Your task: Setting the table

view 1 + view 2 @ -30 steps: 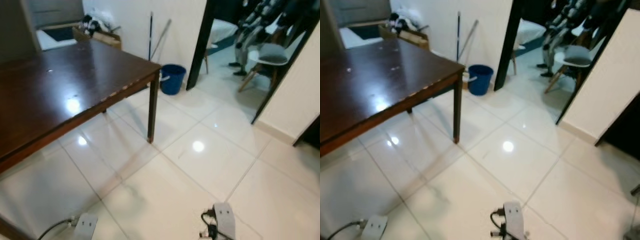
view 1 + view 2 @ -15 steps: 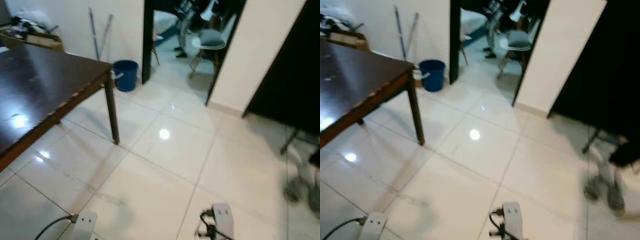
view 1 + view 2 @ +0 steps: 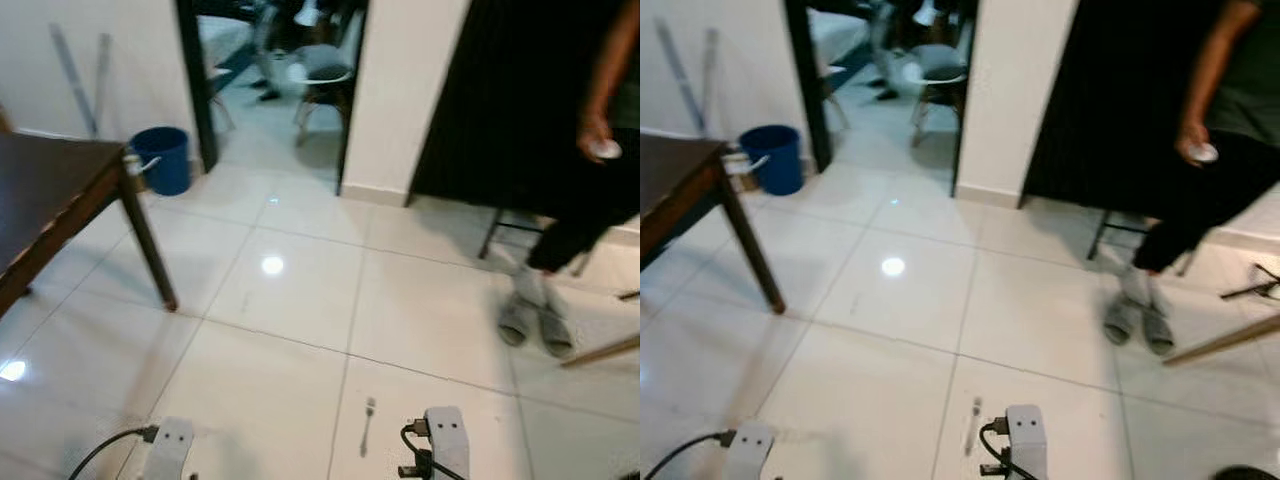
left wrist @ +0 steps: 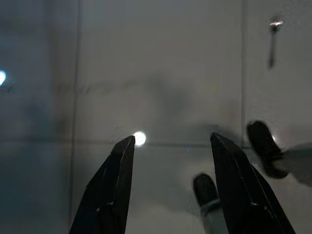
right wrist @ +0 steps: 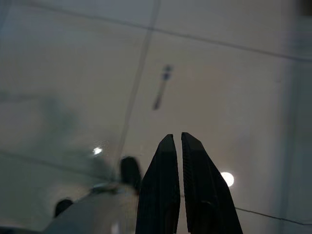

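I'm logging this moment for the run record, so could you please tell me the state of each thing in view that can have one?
left gripper: open, empty, over the floor tiles.
right gripper: shut, holding nothing.
dark wooden table: standing at the robot's left, the top that shows is bare.
blue bucket: upright by the doorway.
utensil: lying flat on the floor, blurred.
white chair: upright beyond the doorway.
person: standing, holding a small white object.

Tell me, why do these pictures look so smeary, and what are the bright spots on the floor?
Left eye view: soft blur all over, worst on the person and the chair beyond the doorway; a lamp's glare spot on the glossy floor tiles. Left wrist view: dim, left gripper over shaded tile with a few bright glints. Right wrist view: hazy, right gripper dark against pale floor.
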Robot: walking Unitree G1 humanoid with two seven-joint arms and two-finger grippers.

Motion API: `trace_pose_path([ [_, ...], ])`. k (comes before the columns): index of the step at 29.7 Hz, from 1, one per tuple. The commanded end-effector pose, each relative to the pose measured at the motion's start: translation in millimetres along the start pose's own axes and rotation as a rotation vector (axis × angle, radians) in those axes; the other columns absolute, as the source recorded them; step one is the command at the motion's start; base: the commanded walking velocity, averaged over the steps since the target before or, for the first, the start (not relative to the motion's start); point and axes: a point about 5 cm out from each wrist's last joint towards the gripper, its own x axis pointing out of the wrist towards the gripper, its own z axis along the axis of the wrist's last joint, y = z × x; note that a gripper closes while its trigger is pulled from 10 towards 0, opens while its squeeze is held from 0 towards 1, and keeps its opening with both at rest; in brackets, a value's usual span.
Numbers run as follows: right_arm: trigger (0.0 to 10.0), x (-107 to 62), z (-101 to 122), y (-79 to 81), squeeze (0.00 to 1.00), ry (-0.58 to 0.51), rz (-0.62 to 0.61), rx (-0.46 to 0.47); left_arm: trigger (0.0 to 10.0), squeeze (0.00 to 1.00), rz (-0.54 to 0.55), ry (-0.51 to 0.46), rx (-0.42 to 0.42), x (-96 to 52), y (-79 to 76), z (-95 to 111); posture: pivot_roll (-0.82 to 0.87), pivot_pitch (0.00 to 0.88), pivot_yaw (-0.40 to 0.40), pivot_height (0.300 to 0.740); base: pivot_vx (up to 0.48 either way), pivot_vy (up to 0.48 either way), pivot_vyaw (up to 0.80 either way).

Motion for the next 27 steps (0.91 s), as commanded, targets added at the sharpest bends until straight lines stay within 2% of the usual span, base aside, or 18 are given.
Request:
trace_pose_path([
  [1, 10.0, -2.2, -7.6, 3.6, 0.00, 0.026, 0.003, 0.010, 10.0, 0.00, 0.003, 0.055, -0.001, -4.9, 2.1, -16.8, -0.04, 0.000, 0.059, 0.740, 0.000, 0.000, -0.77],
  [27, 10.0, -1.7, -6.6, 3.6, 0.00, 0.024, 0.002, 0.003, 10.0, 0.00, 0.001, 0.064, 0.006, -6.0, 2.0, -20.1, -0.04, 0.000, 0.061, 0.740, 0.000, 0.000, -0.77],
])
